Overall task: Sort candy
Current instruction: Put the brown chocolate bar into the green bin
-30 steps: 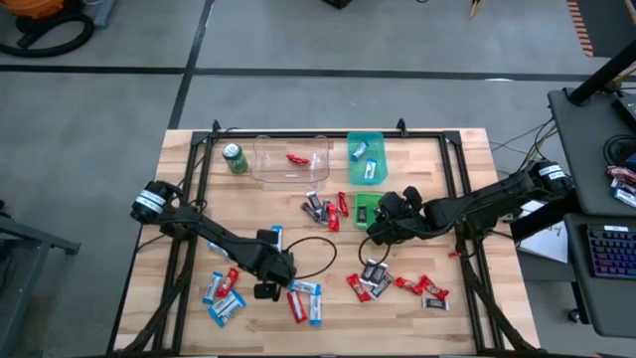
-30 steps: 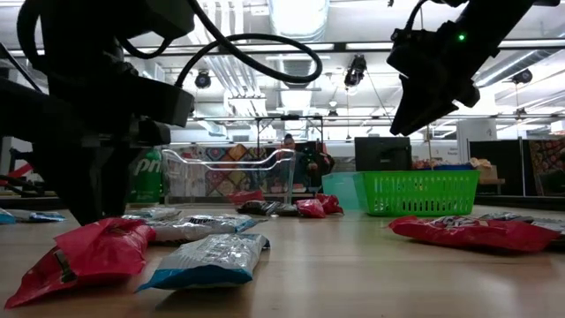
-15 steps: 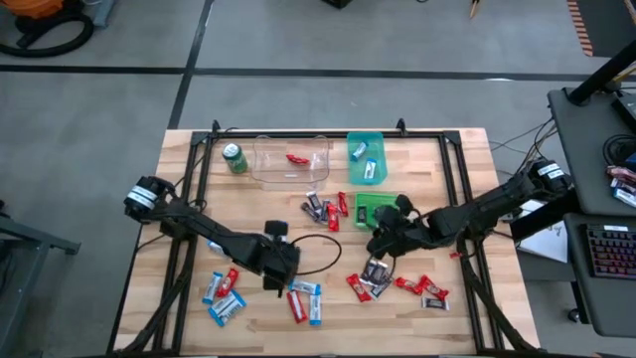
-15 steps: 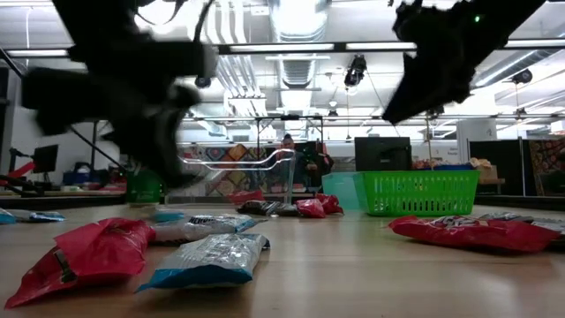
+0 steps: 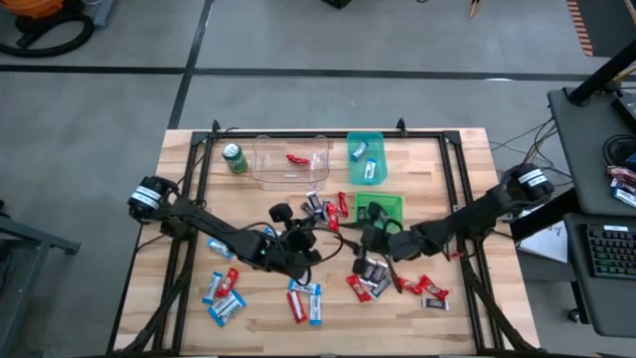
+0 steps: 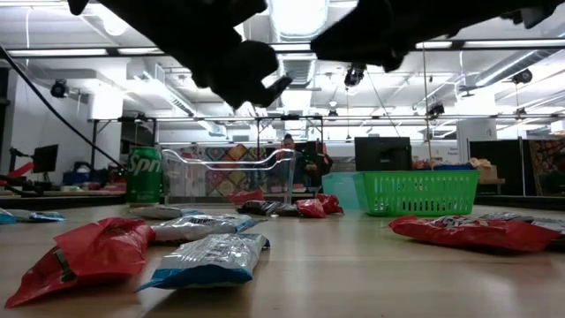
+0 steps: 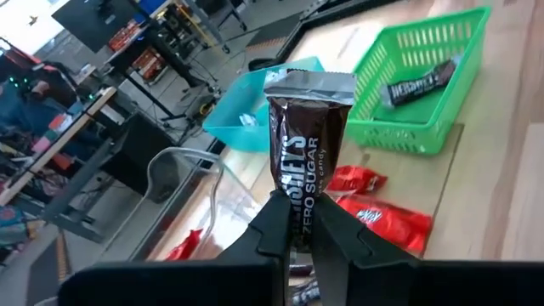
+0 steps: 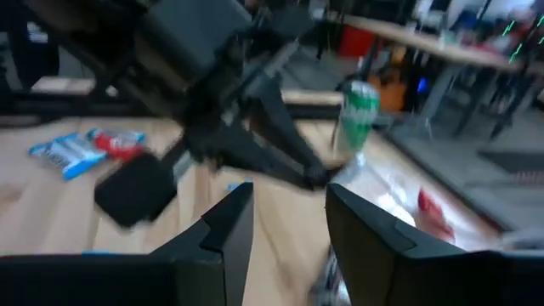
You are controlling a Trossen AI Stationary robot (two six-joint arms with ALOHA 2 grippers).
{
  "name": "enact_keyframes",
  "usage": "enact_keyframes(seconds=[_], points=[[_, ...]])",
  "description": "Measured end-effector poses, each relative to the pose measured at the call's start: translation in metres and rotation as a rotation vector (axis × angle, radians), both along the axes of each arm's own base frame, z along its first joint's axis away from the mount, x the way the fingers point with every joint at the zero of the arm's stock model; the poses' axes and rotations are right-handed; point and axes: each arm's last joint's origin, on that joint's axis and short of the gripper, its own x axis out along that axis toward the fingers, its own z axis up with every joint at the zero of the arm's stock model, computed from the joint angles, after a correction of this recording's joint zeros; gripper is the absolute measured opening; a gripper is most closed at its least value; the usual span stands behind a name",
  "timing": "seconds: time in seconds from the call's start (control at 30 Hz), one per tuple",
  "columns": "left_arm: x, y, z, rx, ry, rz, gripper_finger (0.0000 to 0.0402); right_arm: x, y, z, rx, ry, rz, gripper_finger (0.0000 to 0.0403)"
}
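My left gripper is shut on a dark brown candy bar with a silver end, held over the middle of the table. My right gripper hovers open just to its right, facing it, with nothing between its fingers. Red, blue-and-white and dark candy lies flat in loose groups on the table: near left, near middle, near right and centre. A green basket holds one dark bar. My left gripper pinches the dark bar's near end between its two fingers. The fingers come in almost level, pointing toward the far right, and lie along the bar. The bar sticks out past the fingertips, silver crimped end foremost, lifted clear of the table.
At the far edge stand a green can, a clear bin with a red bar, and a teal bin with blue-and-white bars. The green basket sits right of centre. A black cable loops beside the left arm.
My left gripper has risen from the near-middle candy, gone toward the table's far right and tipped from pointing down to nearly level. My right gripper has moved from beside the green basket toward the near left and tipped up to level.
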Motion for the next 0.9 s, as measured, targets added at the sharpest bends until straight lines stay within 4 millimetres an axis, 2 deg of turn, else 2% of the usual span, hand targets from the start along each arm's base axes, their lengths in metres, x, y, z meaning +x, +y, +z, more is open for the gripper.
enact_keyframes(seconds=[0.2,0.57,0.77,0.9], points=[[0.002,-0.001,-0.001,-0.021,-0.031,0.008,0.0009,0.012,0.001,-0.008,-0.066,-0.063,-0.137,0.0135],[0.007,-0.003,0.005,-0.055,-0.124,0.014,0.0009,0.029,-0.010,-0.015,0.014,-0.086,-0.193,0.0136],[0.008,-0.003,0.006,-0.067,-0.150,0.015,0.0009,0.031,-0.015,-0.014,0.031,-0.096,-0.203,0.0123],[0.008,-0.003,0.007,-0.068,-0.152,0.015,0.0009,0.032,-0.015,-0.014,0.040,-0.096,-0.167,0.0100]])
